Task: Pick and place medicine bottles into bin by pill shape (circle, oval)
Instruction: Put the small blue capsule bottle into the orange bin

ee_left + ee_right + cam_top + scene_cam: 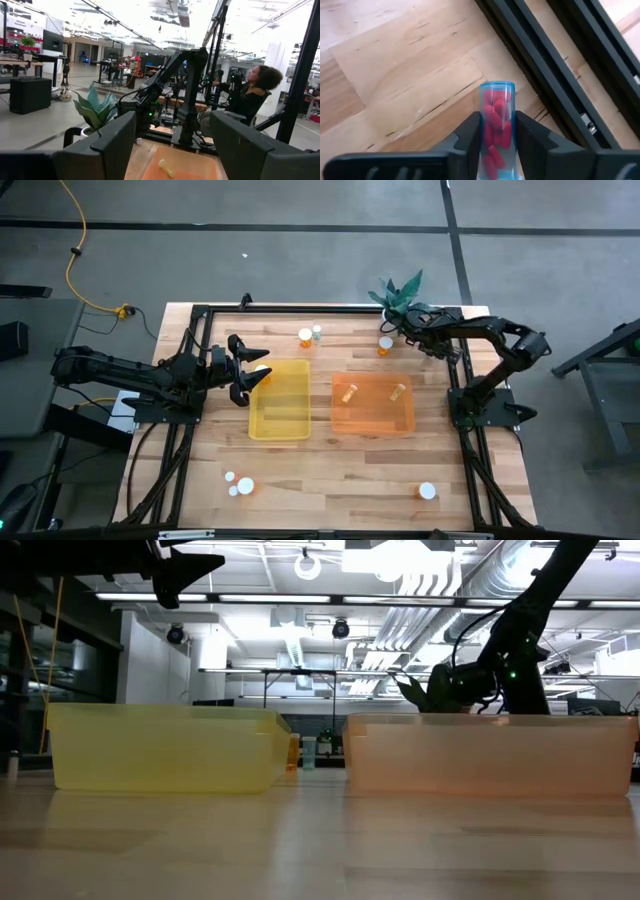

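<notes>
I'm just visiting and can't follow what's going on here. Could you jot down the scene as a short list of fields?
Right gripper: at the table's far right corner, fingers closed around a clear bottle of red pills
Left gripper: open, empty, at the yellow bin's left edge
Orange bin: two bottles lying inside
Loose bottles: several on the table, far side and near side

Left tool point(252, 377) agape, right tool point(497, 131) clamped.

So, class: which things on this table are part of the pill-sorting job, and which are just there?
Job: clear bottle of red pills between right gripper fingers; amber white-capped bottles; yellow plastic bin; orange plastic bin.

Just there: green leafy plant; yellow cable.
</notes>
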